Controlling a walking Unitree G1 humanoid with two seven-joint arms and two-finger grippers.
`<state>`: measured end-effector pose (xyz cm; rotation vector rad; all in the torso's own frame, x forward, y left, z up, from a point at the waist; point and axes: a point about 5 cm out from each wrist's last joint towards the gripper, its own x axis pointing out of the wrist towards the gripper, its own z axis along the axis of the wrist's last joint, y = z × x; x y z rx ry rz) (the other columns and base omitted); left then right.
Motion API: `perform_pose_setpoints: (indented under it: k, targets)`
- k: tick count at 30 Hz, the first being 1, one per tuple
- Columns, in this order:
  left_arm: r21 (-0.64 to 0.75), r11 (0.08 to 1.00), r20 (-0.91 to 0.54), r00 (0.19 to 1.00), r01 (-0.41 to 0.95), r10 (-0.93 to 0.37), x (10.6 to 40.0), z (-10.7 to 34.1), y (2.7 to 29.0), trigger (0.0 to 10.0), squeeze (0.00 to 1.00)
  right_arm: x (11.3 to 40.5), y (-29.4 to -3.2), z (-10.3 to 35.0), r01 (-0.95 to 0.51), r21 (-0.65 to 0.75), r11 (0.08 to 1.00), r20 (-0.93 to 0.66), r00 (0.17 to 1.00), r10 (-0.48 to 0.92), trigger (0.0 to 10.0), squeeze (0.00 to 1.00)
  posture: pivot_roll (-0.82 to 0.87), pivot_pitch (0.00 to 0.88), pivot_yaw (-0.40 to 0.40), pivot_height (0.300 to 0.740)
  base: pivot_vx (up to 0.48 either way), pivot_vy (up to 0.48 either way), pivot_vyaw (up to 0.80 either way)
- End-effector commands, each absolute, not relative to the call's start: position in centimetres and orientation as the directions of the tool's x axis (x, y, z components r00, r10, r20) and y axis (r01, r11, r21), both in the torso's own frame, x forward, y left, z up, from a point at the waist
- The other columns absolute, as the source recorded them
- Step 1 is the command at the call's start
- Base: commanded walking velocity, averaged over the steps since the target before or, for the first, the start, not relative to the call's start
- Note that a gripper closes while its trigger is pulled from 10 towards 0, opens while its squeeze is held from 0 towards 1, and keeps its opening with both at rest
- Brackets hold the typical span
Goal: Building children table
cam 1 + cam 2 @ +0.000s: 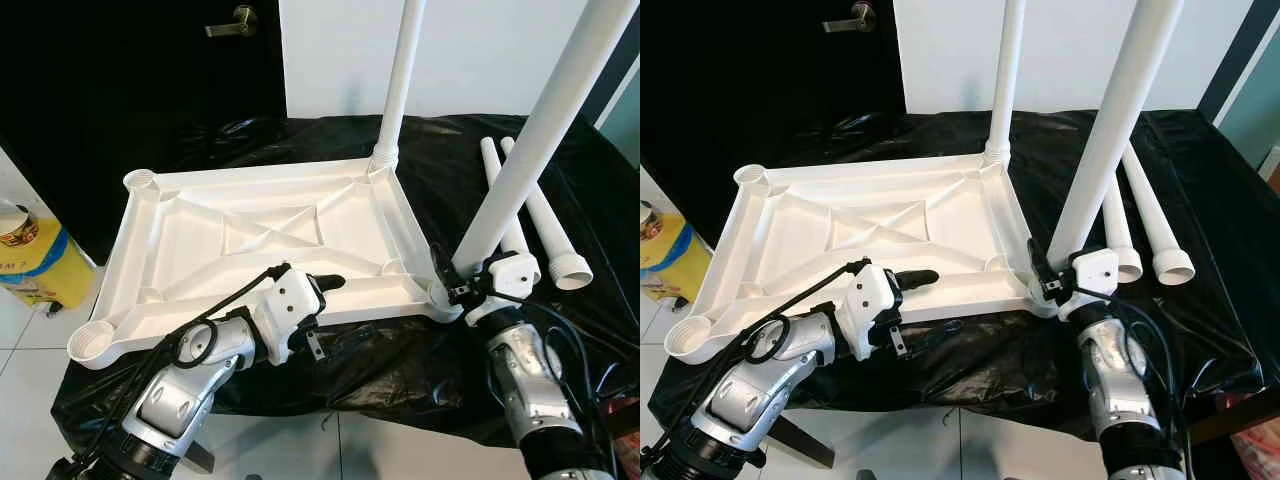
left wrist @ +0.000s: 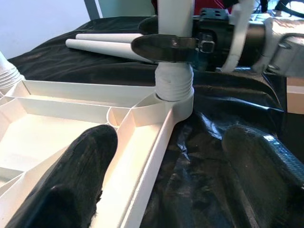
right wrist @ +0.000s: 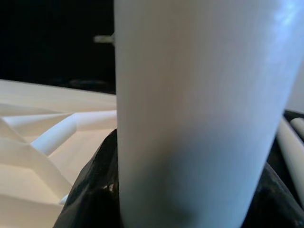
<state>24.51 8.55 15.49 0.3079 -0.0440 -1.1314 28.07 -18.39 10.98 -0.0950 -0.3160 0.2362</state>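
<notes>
The white plastic tabletop (image 1: 260, 182) lies upside down on a table draped in black sheet. One white leg (image 1: 400, 80) stands upright in its far right corner socket. A second leg (image 1: 540, 130) leans in the near right corner socket (image 2: 173, 102), its threaded end seated there. My right gripper (image 1: 458, 283) is shut on this leg just above the socket. My left gripper (image 1: 322, 314) is open and straddles the tabletop's front rim: one finger (image 2: 71, 180) inside the tray, the other over the black sheet.
Two loose legs (image 1: 550, 225) lie on the black sheet (image 1: 440, 150) to the right of the tabletop. The near left socket (image 1: 95, 343) and far left socket (image 1: 140, 181) stand bare. A yellow container (image 1: 35, 262) sits on the floor at left, before a dark door.
</notes>
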Motion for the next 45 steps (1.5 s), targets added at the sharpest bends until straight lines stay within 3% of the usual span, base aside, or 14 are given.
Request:
perform_pose_setpoints:
  k: [1, 13, 19, 24, 32, 38, 45]
  targets:
    - [0.262, 0.360, -0.141, 0.404, 0.896, -0.904, 24.4, 15.2, 8.6, 10.0, 0.00, 27.5, -18.3, 8.9, -0.228, -0.120, 0.966, 0.201, 0.948, 0.249, 10.0, 0.00, -0.03, 0.013, -0.008, 0.740, 0.000, 0.000, 0.00]
    - [0.259, 0.345, -0.151, 0.390, 0.902, -0.908, 24.2, 15.2, 8.7, 10.0, 0.00, 27.1, -17.9, 6.6, -0.183, 0.037, 0.982, 0.122, 0.977, 0.177, 10.0, 0.00, -0.02, 0.016, 0.000, 0.740, 0.000, 0.000, 0.00]
    - [0.255, 0.345, -0.153, 0.391, 0.903, -0.908, 24.0, 15.2, 8.8, 10.0, 0.00, 27.3, -16.9, 6.3, -0.223, 0.005, 0.975, 0.113, 0.969, 0.221, 10.0, 0.00, -0.02, 0.024, 0.001, 0.740, 0.000, 0.000, 0.00]
    - [0.252, 0.350, -0.155, 0.394, 0.902, -0.906, 24.0, 15.2, 8.9, 10.0, 0.00, 27.5, -15.9, 6.4, -0.348, -0.104, 0.932, 0.086, 0.930, 0.357, 10.0, 0.00, -0.02, 0.031, 0.002, 0.740, 0.000, 0.000, 0.00]
    - [0.253, 0.356, -0.153, 0.400, 0.900, -0.904, 24.1, 15.3, 8.9, 10.0, 0.00, 28.1, -16.7, 6.3, -0.396, -0.144, 0.907, 0.017, 0.915, 0.403, 10.0, 0.00, -0.02, 0.035, 0.002, 0.740, 0.000, 0.000, 0.00]
    - [0.255, 0.359, -0.148, 0.403, 0.898, -0.903, 24.3, 15.3, 8.9, 10.0, 0.00, 28.6, -17.6, 5.5, -0.328, -0.011, 0.945, -0.048, 0.944, 0.327, 10.0, 0.00, -0.03, 0.037, -0.001, 0.740, 0.000, 0.000, 0.00]
    - [0.256, 0.360, -0.145, 0.404, 0.897, -0.903, 24.3, 15.4, 8.8, 10.0, 0.00, 28.9, -17.4, 5.3, -0.306, 0.034, 0.951, -0.078, 0.948, 0.308, 10.0, 0.00, -0.03, 0.040, 0.000, 0.740, 0.000, 0.000, 0.00]
